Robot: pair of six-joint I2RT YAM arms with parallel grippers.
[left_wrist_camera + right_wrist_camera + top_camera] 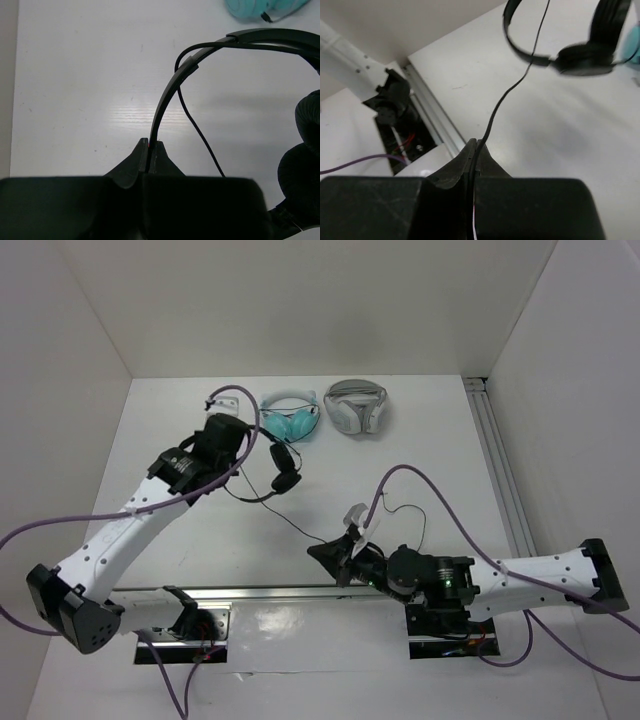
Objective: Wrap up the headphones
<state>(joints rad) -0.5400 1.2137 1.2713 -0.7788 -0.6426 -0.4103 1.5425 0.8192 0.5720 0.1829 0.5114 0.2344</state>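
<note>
My left jaws are pressed together on the thin headband [165,95] of the black headphones [285,468]. These hang from them over the table [420,440], just in front of the teal headphones [292,422]. My right jaws pinch the thin black cable [492,117], which runs from the black headphones across the table to them, near the front rail [300,592].

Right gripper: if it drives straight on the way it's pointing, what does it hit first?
Nothing close: beyond the right gripper, shut on the cable, only bare table shows. Farther along hang the headphones in the left gripper; likely first contact, but depth is unclear.
</note>
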